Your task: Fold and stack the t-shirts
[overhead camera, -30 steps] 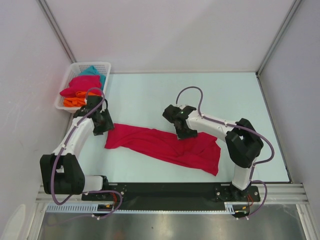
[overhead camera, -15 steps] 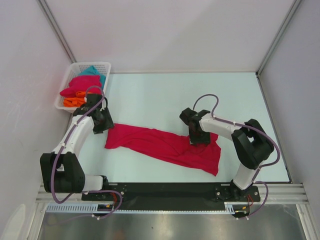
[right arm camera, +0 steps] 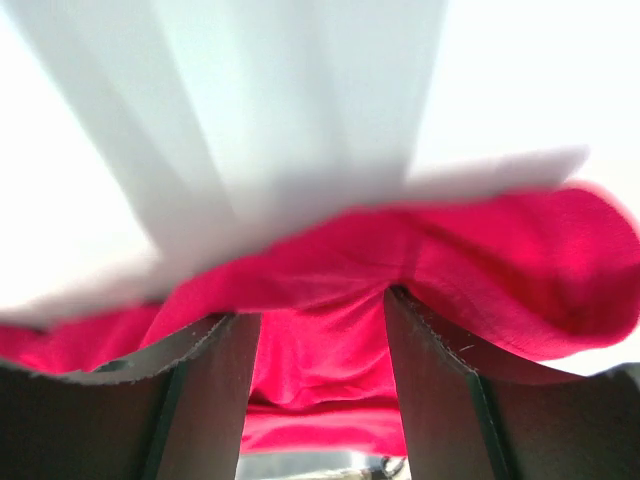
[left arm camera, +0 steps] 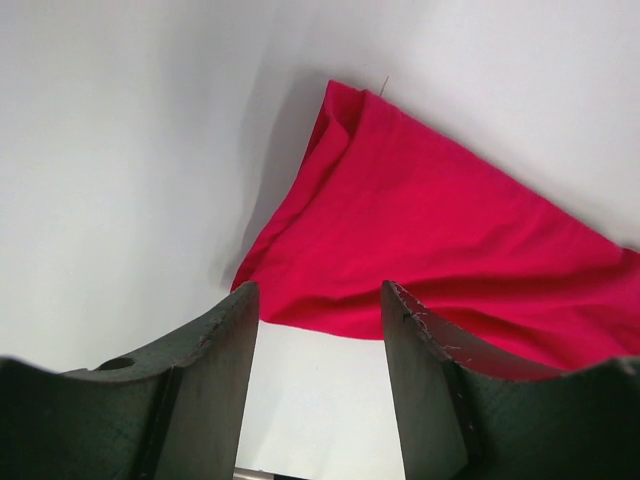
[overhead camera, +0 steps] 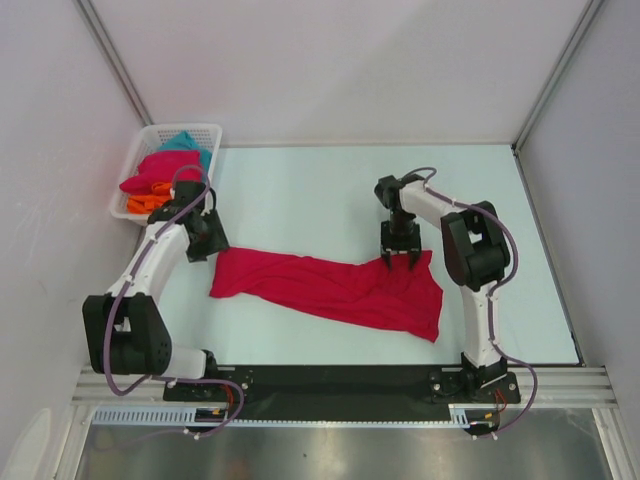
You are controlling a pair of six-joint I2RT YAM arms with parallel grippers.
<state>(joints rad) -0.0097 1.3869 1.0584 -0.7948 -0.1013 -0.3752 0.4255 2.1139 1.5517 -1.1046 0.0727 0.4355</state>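
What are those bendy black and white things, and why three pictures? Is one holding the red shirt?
Two robot arms meant to fold shirts. The big picture looks down from above: left arm and right arm over a pale table. A crimson shirt lies spread across it. More shirts sit in a white basket, far left. The other pictures come from a small camera on each wrist. Both pairs of jaws stand open; nothing is held. The right ones have shirt cloth between them; the left ones face its end.
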